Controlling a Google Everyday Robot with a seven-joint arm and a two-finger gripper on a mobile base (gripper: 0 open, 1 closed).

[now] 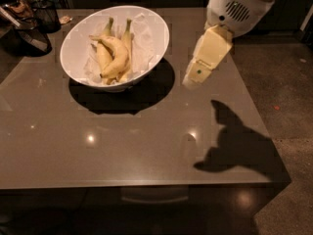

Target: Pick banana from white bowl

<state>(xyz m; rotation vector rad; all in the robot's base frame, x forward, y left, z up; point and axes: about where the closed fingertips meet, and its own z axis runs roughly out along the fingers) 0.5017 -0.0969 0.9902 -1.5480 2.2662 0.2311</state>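
Note:
The large glossy white bowl [80, 38] stands on the back left of the grey table [137, 136]. Several yellow bananas [113, 55] lie in it on a white paper lining, stems pointing to the back. My gripper [191, 81] hangs above the table to the right of the bowl, apart from it, cream-coloured, pointing down and to the left. It holds nothing that I can see.
A dark wire basket [46, 13] and other dark items [19, 26] stand at the back left corner. The arm's shadow [234, 146] falls on the table's front right. The table's right edge borders a speckled floor [288, 111].

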